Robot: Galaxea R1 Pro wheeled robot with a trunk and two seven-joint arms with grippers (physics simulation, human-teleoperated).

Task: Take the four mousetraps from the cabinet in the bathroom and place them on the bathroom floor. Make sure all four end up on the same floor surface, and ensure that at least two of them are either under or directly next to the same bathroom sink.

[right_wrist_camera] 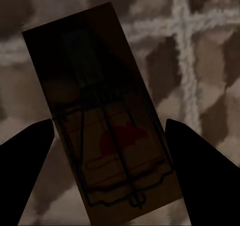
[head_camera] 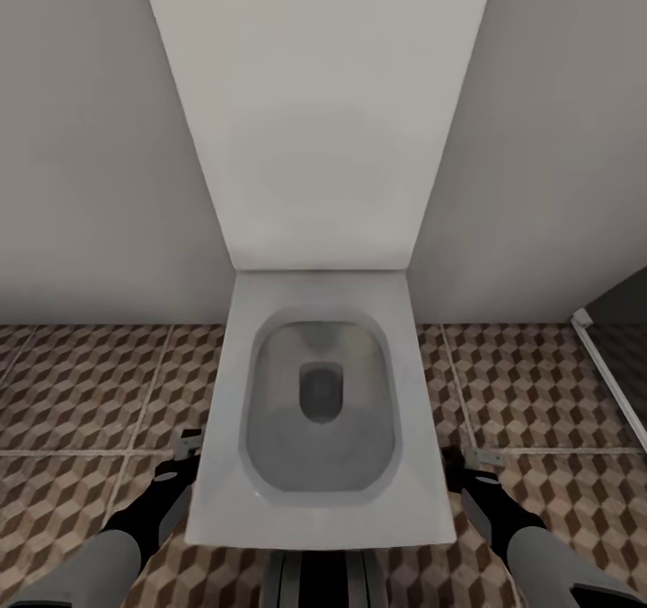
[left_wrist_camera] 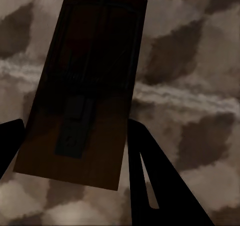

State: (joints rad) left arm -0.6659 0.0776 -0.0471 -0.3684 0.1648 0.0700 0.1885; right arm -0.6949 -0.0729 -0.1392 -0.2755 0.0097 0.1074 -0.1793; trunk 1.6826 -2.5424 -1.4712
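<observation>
**Mousetraps held over patterned tile**

Two flat dark-brown rectangular traps, one per arm. Left tool grips a mousetrap between its dark fingers; right tool grips the second mousetrap, wire-framed with a red mouse print. Both hang above the cube-patterned bathroom floor, flanking one white square-rimmed toilet.

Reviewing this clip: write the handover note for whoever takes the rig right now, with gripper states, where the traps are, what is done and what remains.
Left gripper: shut on a mousetrap.
Right gripper: shut on a second mousetrap.
The robot faces a toilet on the patterned floor, an arm on either side of it.
Done: two traps picked up.
Left: set both on the floor, at least two by the sink; the other two traps' whereabouts are unconfirmed.
</observation>
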